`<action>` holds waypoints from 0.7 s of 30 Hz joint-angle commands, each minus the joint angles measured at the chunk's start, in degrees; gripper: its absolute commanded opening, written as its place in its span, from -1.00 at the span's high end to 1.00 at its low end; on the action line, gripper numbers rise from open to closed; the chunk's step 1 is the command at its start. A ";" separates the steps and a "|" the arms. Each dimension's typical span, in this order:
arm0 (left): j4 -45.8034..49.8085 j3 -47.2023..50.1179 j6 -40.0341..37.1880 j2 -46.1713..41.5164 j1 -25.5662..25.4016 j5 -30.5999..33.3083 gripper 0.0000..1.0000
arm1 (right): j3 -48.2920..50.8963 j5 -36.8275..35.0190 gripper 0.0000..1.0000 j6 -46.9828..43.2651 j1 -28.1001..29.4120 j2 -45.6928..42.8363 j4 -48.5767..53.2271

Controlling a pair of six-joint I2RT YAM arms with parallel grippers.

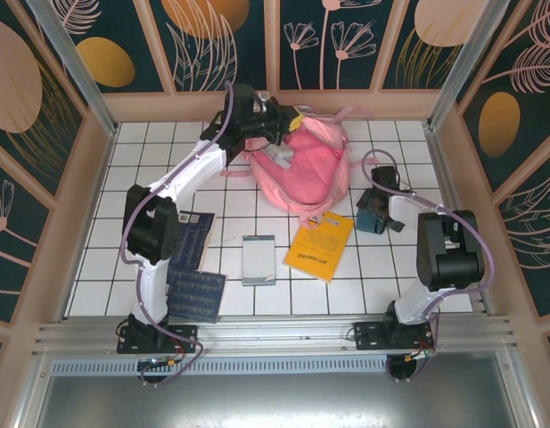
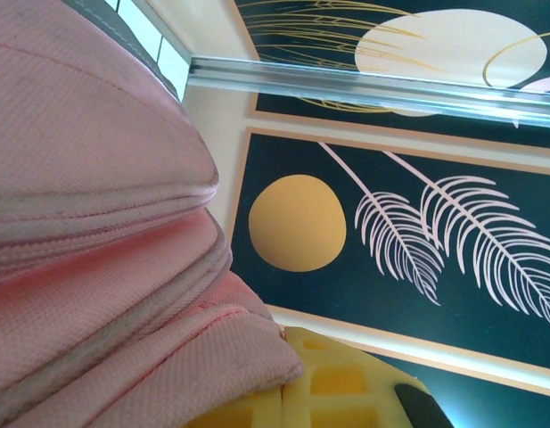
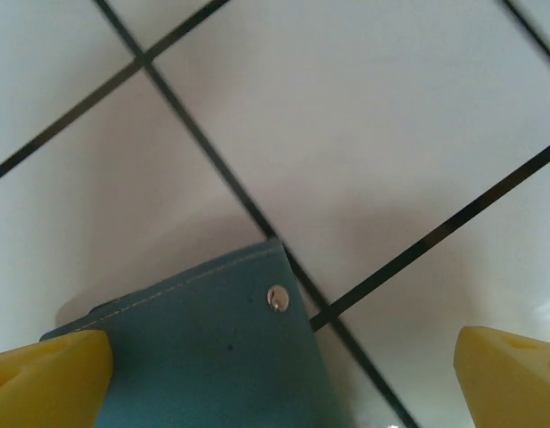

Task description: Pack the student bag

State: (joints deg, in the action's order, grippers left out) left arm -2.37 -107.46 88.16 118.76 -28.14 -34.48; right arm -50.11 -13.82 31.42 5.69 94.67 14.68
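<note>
1. I am looking down on a white tiled table (image 1: 150, 178). The pink bag (image 1: 306, 169) is lying at its far middle, close to the back wall.
2. The bag is reading as soft and floppy, and probably light. In the left wrist view its cloth is bunching in thick stitched folds, so I am expecting it to sag rather than keep its shape.
3. I am judging a seam or rim at the opening to be the best place to take hold, since flat cloth would slip.
4. Its long axis is running far to near, with the near end leaning slightly right. The far end is probably the top, though I cannot confirm that.
5. The left gripper (image 1: 276, 147) is sitting closed at the bag's far-left end, apparently pinching pink cloth against its yellow finger (image 2: 332, 388).
6. The right gripper (image 3: 283, 383) is gaping wide just over a teal pouch (image 3: 212, 348) right of the bag, gripping nothing.
</note>
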 commanded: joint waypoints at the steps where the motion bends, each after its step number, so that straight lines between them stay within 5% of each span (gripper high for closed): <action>1: -3.20 0.70 -0.61 -2.54 1.47 -0.84 1.00 | 0.78 6.20 -0.98 -1.01 -0.38 -1.00 -0.64; 14: -5.27 5.12 -0.01 -4.41 2.92 -1.24 1.00 | 0.64 6.59 -0.97 -3.11 0.46 -3.06 1.18; 21: -5.54 5.58 -0.05 -4.72 3.00 -1.17 1.00 | 2.80 16.08 -0.98 -0.45 1.91 -3.95 0.47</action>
State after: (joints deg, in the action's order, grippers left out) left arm -4.49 -102.26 88.18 116.33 -26.26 -35.99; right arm -49.32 -2.68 29.32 6.35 93.03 14.33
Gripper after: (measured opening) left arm 0.062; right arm 0.988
